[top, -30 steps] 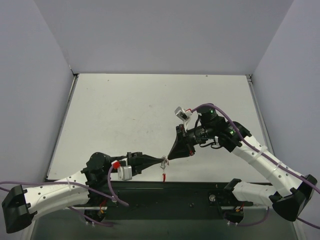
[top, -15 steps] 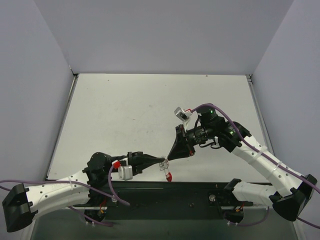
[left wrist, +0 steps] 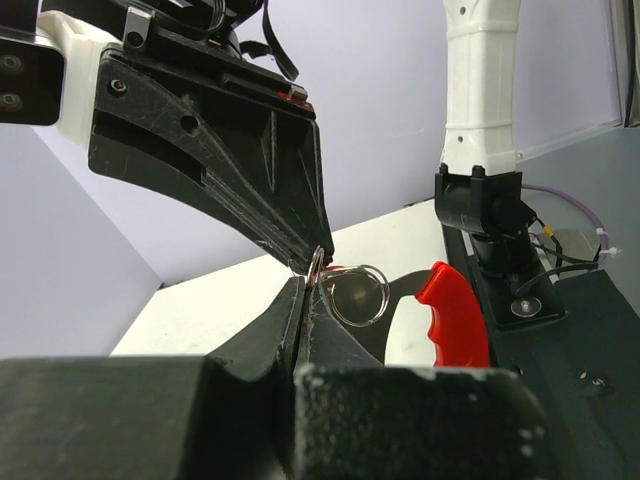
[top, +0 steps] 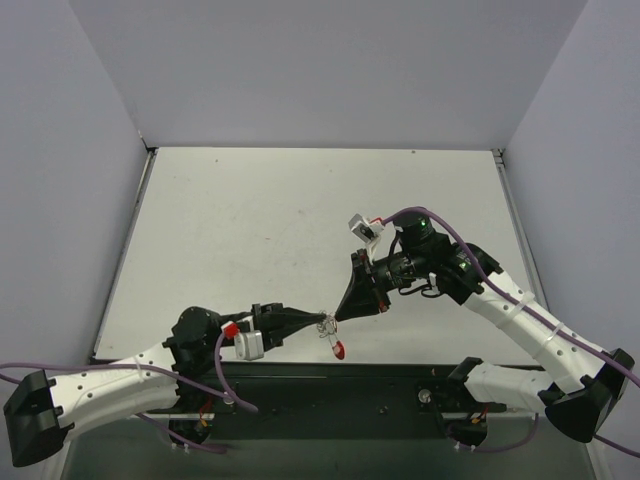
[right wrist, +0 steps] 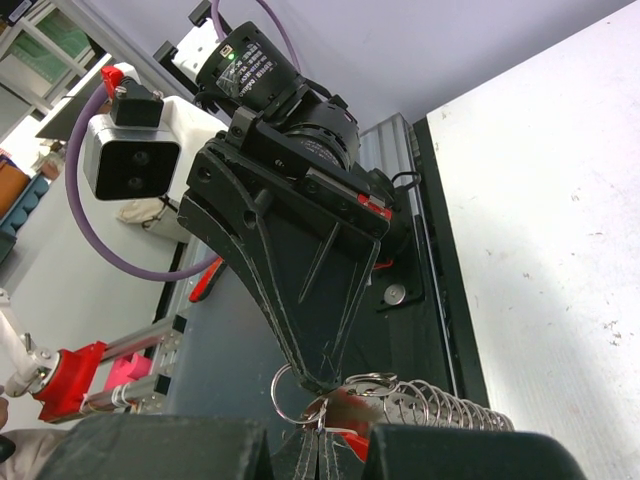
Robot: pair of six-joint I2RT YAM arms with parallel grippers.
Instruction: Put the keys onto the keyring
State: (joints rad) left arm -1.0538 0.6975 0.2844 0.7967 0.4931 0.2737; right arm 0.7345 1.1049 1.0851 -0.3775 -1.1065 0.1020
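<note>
Above the near edge of the tabletop (top: 250, 230), roughly midway along it, the two arms met tip to tip. The left gripper (top: 322, 320) reached in from the near-left corner and the right gripper (top: 340, 314) angled down from the right side. Their tips were touching or very nearly so.

The left jaws were pressed fully together, with no gap between the fingers in the left wrist view. From their tip stood the keyring (left wrist: 358, 295), seen there as a thin loop of silver wire, upright and just beside the fingers. The right jaws were likewise closed. Their pointed tip came down onto the top of the same wire, so the keyring was pinched from both sides and held off the tabletop.

In the right wrist view the wire looked like several overlapping loops, with a run of tight silver coils trailing to the right.

The key (top: 339, 351) hung just below the meeting point, its red plastic head lowest and its thin silver shaft slanting up toward the wire. It hung clear of the surface, over the strip where the tabletop met the black base rail (top: 400, 375). From the left wrist, the red head sat just right of the loop. Whether the shaft was threaded onto the wire could not be told.
</note>
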